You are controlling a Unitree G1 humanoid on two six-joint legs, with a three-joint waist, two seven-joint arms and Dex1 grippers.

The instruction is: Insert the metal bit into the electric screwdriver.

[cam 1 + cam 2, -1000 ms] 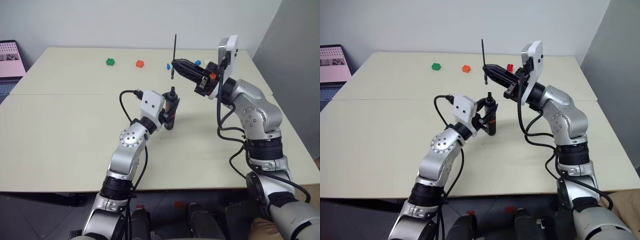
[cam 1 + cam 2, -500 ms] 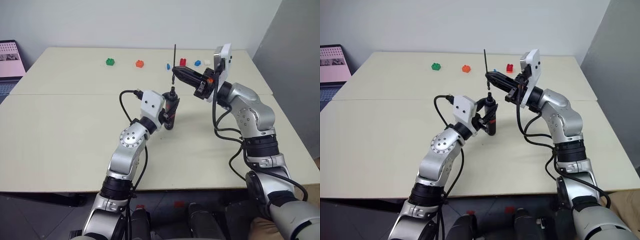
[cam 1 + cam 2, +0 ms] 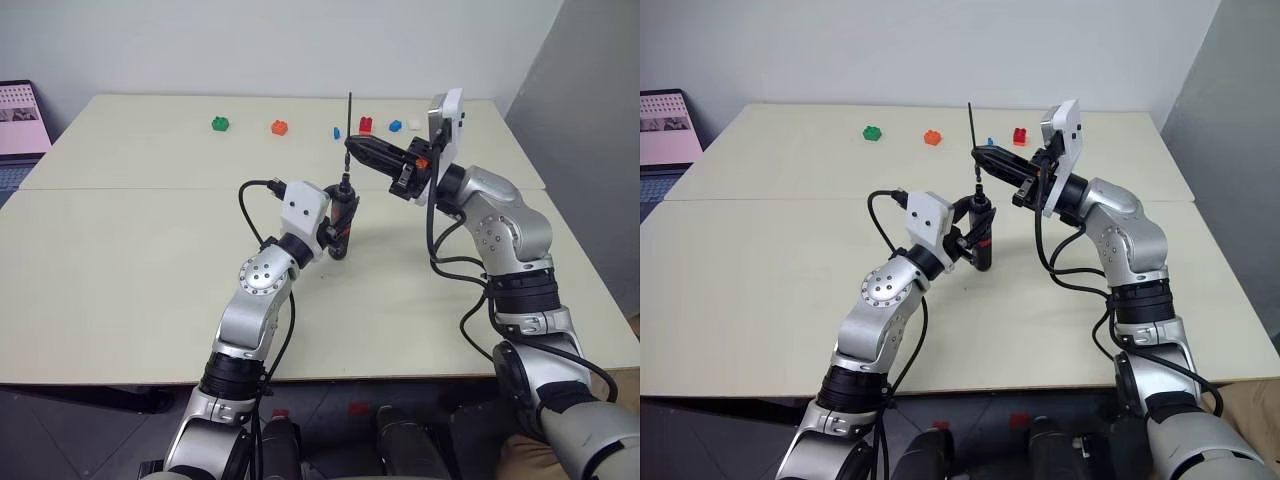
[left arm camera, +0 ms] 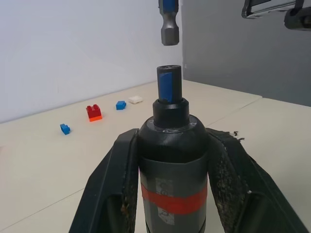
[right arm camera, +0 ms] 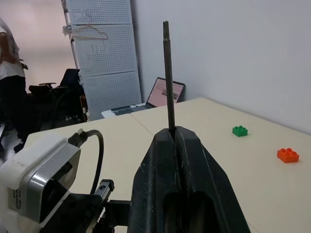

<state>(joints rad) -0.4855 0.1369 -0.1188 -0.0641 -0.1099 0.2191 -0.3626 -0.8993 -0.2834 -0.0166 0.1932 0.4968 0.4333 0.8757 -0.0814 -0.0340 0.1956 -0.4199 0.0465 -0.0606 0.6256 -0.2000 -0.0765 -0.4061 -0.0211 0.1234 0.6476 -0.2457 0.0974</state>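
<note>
The left gripper (image 3: 978,235) clamps the electric screwdriver (image 4: 173,160) upright above the table (image 3: 120,270), socket up, so the metal bit (image 5: 168,73), pinched vertically in the right gripper (image 3: 352,148), hangs just above it, apart.

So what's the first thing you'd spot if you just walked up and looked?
Mid-table, the left end effector holds the electric screwdriver upright. Right above it, the right end effector pinches the thin metal bit, its lower end hanging just over the screwdriver's tip, not in yet. Little coloured bricks dot the table's far edge.
</note>
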